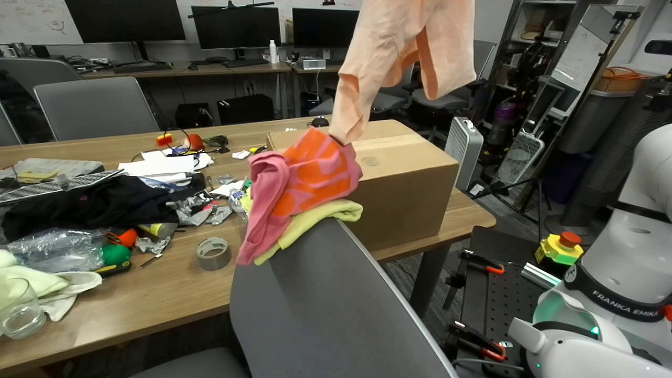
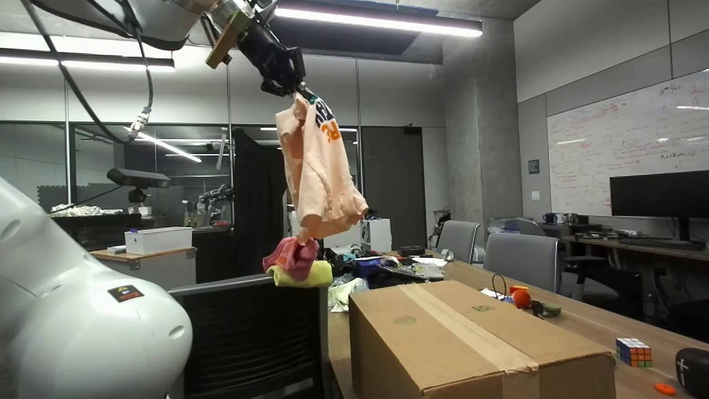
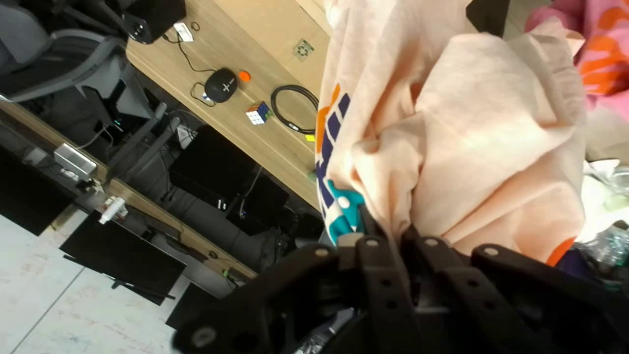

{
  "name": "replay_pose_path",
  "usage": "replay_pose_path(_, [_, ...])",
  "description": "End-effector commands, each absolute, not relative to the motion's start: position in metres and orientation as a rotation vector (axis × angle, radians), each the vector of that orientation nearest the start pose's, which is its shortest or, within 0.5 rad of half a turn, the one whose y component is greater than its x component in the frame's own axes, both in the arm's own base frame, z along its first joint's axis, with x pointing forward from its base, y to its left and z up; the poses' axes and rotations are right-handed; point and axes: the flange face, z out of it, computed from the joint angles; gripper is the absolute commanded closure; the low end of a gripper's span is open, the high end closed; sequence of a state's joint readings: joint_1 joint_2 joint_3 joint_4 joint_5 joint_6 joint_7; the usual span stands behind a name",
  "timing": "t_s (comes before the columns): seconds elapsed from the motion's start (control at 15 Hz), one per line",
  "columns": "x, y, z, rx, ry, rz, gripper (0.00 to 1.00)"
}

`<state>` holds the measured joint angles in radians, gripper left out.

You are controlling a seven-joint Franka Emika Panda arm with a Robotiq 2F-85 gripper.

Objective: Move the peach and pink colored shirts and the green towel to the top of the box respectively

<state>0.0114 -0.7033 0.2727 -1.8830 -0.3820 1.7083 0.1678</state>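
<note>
The hand (image 3: pixel 389 231) is up high, pinching a bunched fold of the peach shirt (image 2: pixel 321 177) close to its printed letters (image 2: pixel 329 131). The shirt hangs down limp above the chair (image 1: pixel 325 304) by the long edge of the surface (image 1: pixel 184 296), and its lowest tip seems to touch the pink shirt (image 1: pixel 310 184). It looks light, soft and floppy, so it should bend easily and not break. The bunched fold looks like a good place to hold, if the pinch is tight, since thin cloth could slip out. The tip may drag the pink shirt along, so lifting higher first should help on the way to the box (image 1: pixel 407 205) near the rounded corner of the surface. The pink shirt lies over the green towel (image 1: pixel 320 214) on the chair's back, so a small pinch at its top would suit it. The towel looks thicker; its folded edge should be easy to grab.
</note>
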Motion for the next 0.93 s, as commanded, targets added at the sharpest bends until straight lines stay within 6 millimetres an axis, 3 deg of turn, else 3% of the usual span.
replay_pose_path(0.0, [0.341,0.079,0.819,-3.490,0.005,-1.006,0.98])
replay_pose_path(0.53, [0.426,-0.001,0.810,-3.648,0.254,-0.735,0.98])
replay_pose_path(0.87, [0.452,-0.039,0.803,-3.727,0.498,-0.660,0.98])
